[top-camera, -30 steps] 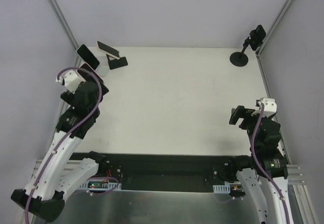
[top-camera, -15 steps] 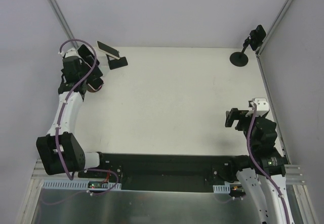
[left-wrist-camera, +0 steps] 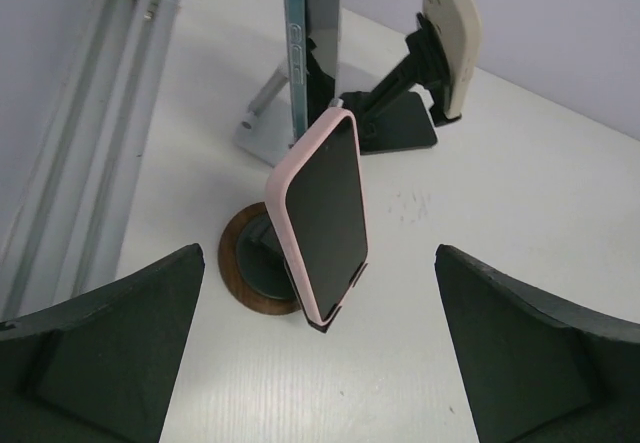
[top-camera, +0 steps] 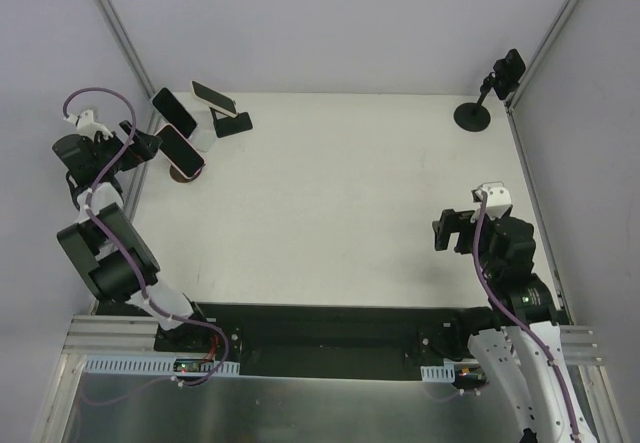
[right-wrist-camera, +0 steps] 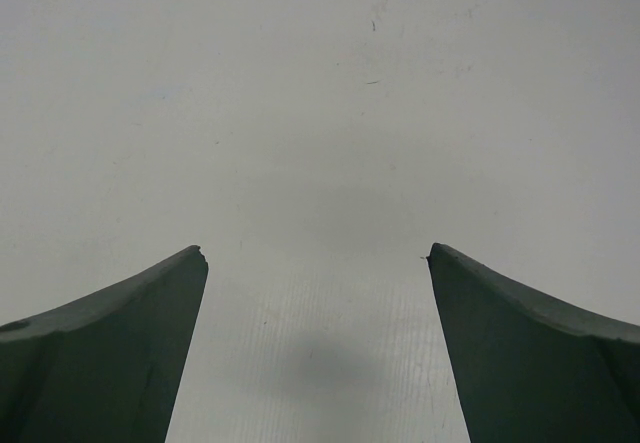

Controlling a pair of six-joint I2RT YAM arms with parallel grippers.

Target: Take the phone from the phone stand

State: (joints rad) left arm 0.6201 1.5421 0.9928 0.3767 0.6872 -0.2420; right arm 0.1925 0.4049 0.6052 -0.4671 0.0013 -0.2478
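Note:
Three phones stand on stands at the table's back left. A pink-cased phone (left-wrist-camera: pixel 325 218) (top-camera: pixel 182 150) leans on a stand with a round wooden base (left-wrist-camera: pixel 240 268). Behind it a blue-cased phone (left-wrist-camera: pixel 310 38) sits on a silver stand (left-wrist-camera: pixel 262 123), and a cream-backed phone (left-wrist-camera: pixel 452 33) sits on a black stand (left-wrist-camera: pixel 400 123). My left gripper (left-wrist-camera: pixel 318 253) (top-camera: pixel 140 145) is open, level with the pink-cased phone and a little short of it, touching nothing. My right gripper (right-wrist-camera: pixel 315 253) (top-camera: pixel 445 231) hangs open over bare table at the right.
A black round-based stand (top-camera: pixel 472 115) holding a small dark device (top-camera: pixel 508 68) is at the back right corner. A metal frame rail (left-wrist-camera: pixel 100 113) runs along the table's left edge beside the left arm. The white table (top-camera: pixel 350 203) lies between the arms.
My left arm has swung out to the far left edge, and its gripper now faces the pink-cased phone from the left. My right gripper has drifted a little left.

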